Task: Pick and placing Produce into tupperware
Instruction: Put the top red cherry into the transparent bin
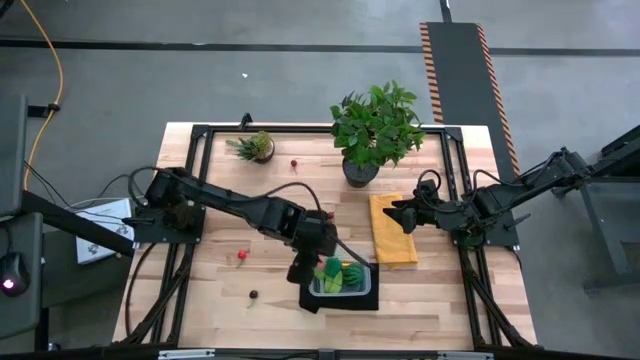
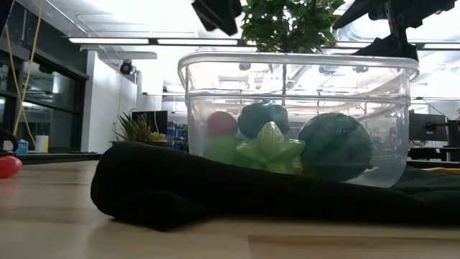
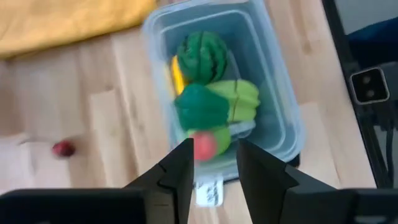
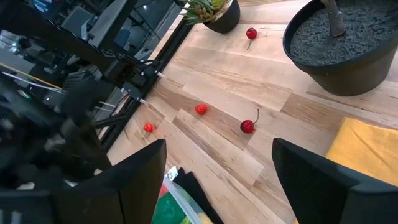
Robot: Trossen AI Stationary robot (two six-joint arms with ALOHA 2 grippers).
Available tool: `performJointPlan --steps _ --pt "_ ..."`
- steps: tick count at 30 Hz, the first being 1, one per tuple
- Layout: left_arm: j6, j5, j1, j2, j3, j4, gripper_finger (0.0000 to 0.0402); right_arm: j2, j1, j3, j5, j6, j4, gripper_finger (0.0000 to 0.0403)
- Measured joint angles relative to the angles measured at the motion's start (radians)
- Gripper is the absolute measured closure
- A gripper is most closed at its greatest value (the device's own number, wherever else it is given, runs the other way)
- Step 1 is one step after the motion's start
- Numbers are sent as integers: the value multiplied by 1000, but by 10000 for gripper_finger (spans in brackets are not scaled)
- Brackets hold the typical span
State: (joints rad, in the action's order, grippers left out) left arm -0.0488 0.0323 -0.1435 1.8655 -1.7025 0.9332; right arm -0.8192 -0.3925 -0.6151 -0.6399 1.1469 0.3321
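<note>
The clear tupperware stands on a black mat near the table's front edge. Inside lie several produce pieces: a dark green melon, a green star-shaped piece, another green piece, a yellow piece and a pink-red one. My left gripper hangs open above the tupperware's left end, nothing between its fingers. My right gripper waits open above the yellow cloth. Loose produce rests on the wood: a red piece and a dark berry.
Two potted plants stand at the table's far side. Small cherries and red berries lie on the bare wood between the plants and the mat. A black frame edges the table.
</note>
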Motion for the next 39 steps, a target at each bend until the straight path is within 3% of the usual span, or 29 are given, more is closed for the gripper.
performJointPlan --steps 16,29,34,39 --pt "-3 -24 61 -191 -25 87 395 0 0 0 0 5 -1 121" --pt "-39 -156 58 -326 -18 268 398 0 0 0 0 5 0 121" --pt "-94 -179 58 -414 72 274 397 0 0 0 0 6 0 121" --pt "-209 -241 58 -560 248 257 401 0 0 0 0 8 0 121"
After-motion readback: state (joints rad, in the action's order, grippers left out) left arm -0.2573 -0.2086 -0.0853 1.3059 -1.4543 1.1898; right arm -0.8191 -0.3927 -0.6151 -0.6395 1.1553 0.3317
